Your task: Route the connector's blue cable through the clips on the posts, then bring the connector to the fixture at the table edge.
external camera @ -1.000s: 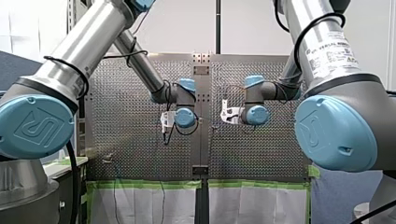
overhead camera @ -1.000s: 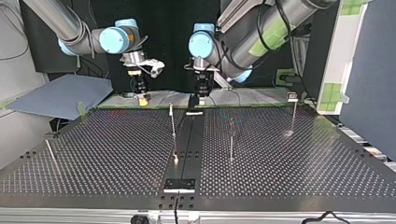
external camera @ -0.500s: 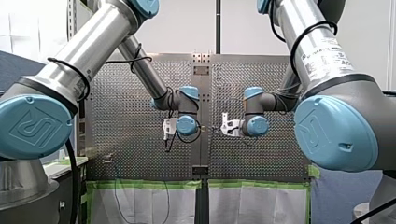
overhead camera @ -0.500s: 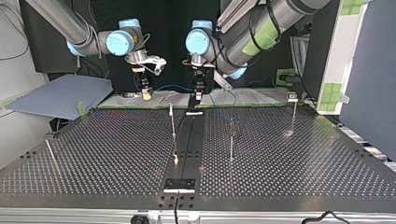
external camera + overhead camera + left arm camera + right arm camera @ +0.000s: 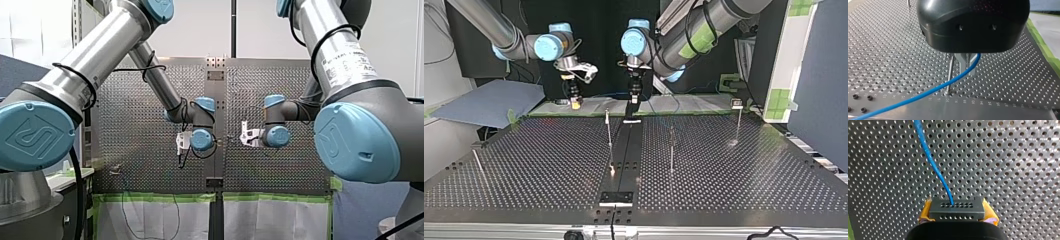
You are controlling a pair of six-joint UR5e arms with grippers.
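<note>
In the right wrist view my right gripper (image 5: 957, 205) is shut on a dark grey connector (image 5: 957, 211), with yellow pads (image 5: 925, 212) on either side of it. The blue cable (image 5: 930, 157) leaves the connector's face and runs out ahead over the perforated table. In the left wrist view my left gripper (image 5: 967, 71) is shut on the blue cable (image 5: 923, 93) with its metal fingers, just beside a thin post (image 5: 950, 75). In the top view my right gripper (image 5: 575, 102) and my left gripper (image 5: 634, 97) hang over the table's far edge.
Thin posts stand on the table in the top view: one (image 5: 609, 131) by the centre rail, one (image 5: 671, 150) to its right, one (image 5: 738, 122) far right, and one (image 5: 478, 162) at the left. A small black block (image 5: 616, 198) sits on the rail at the near edge.
In the front view both wrists have slid lower, my left wrist also drifting right. In the top view my left gripper has dropped a little lower over the rail's far end.
</note>
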